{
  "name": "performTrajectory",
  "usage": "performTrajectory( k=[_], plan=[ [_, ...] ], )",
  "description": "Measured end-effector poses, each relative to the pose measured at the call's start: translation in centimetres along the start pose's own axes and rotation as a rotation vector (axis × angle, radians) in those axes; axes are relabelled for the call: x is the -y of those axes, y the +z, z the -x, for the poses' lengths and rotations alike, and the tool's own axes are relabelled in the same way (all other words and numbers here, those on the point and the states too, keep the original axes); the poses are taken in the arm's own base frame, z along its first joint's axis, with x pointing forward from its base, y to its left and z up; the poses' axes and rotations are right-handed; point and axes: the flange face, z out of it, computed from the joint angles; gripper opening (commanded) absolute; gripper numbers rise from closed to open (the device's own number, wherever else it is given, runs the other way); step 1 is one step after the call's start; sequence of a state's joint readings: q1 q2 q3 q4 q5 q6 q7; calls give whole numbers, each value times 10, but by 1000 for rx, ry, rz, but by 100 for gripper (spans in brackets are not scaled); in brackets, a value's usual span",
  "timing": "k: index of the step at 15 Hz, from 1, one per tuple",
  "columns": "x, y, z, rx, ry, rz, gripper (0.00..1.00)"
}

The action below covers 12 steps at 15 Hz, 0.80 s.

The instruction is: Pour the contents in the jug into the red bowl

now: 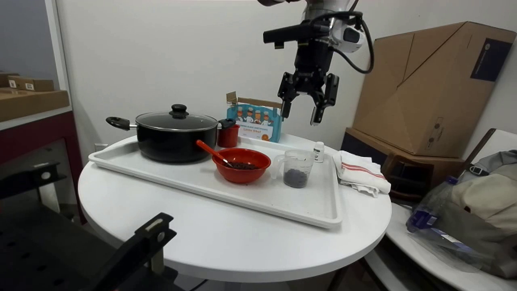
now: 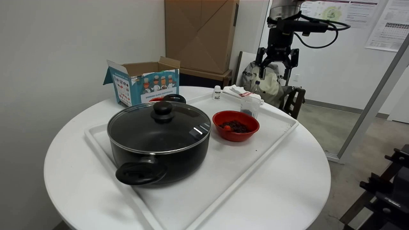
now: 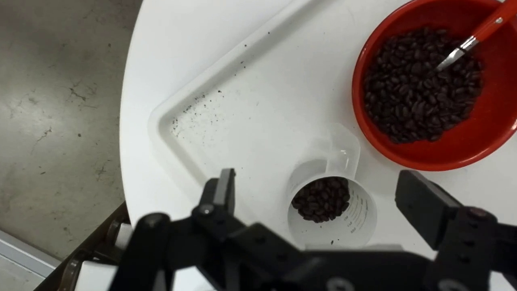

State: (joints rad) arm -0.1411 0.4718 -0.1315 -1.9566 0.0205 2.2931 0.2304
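Observation:
The jug, a clear measuring cup with a handle, stands upright on the tray in both exterior views (image 1: 305,163) (image 2: 254,105). In the wrist view the jug (image 3: 357,224) holds its contents, dark coffee-like beans (image 3: 321,200). Its handle (image 3: 347,153) points up the picture, towards the bowl's side. The red bowl (image 1: 242,176) (image 2: 235,136) (image 3: 494,107) is beside the jug, holding dark beans and a red-handled utensil (image 3: 488,26). My gripper (image 1: 301,114) (image 2: 274,76) (image 3: 317,176) is open and empty, well above the jug, fingers pointing down.
A white rimmed tray (image 1: 210,193) lies on a round white table (image 1: 226,242). A black lidded pot (image 1: 175,143), a red cup (image 1: 228,136) and a small white bottle (image 1: 319,151) stand on it. A blue box (image 1: 258,121) and folded towel (image 1: 361,171) are nearby.

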Motion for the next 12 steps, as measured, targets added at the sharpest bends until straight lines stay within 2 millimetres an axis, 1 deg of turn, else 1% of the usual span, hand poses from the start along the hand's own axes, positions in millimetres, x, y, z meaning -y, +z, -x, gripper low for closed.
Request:
performTrajectory(
  k=[5, 12],
  plan=[
    [9, 31, -13, -28, 18, -28, 100],
    [29, 61, -25, -29, 20, -51, 100]
  ],
)
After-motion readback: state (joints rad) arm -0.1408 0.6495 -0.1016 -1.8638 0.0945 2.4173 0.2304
